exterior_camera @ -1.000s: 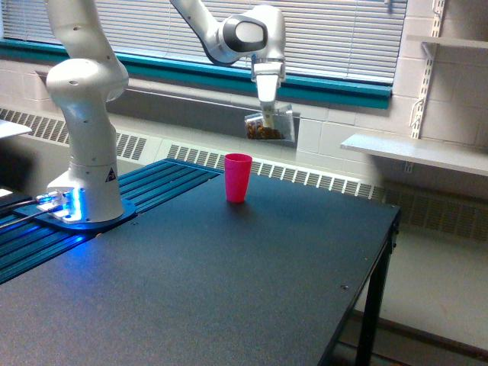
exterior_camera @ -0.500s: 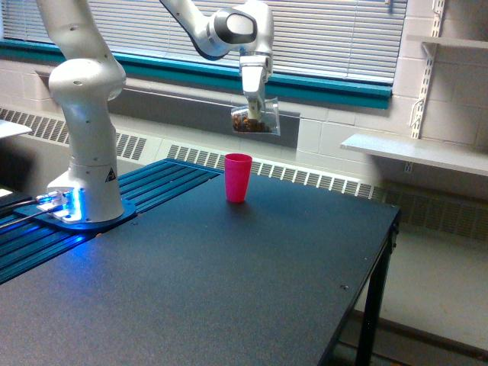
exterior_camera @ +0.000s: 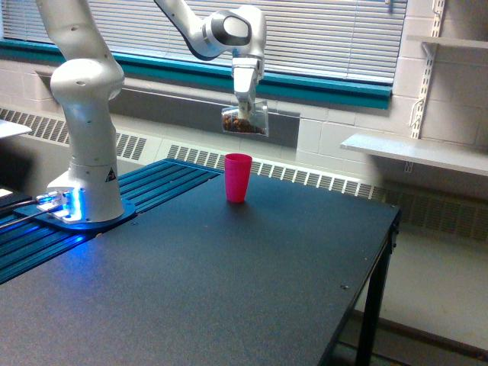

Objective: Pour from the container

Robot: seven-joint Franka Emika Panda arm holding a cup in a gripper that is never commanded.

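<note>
The container [exterior_camera: 245, 120] is a clear squarish plastic bag with brown bits at its bottom, hanging in the air above the table. My gripper [exterior_camera: 243, 101] comes down from above and is shut on the container's rim. The container hangs close to upright, a short way above the pink cup [exterior_camera: 237, 177] and almost straight over it. The pink cup stands upright on the dark table [exterior_camera: 229, 274], its mouth open upward.
The arm's white base [exterior_camera: 84, 183] stands at the exterior view's left on a blue-lit mount. The table's right edge [exterior_camera: 385, 236] drops off to the floor. A radiator grille [exterior_camera: 305, 177] and a window ledge run behind the table, and a white shelf [exterior_camera: 415, 152] sits at the right.
My gripper has carried the container to the exterior view's left and slightly up, from right of the pink cup to almost over it. The cup has not moved.
</note>
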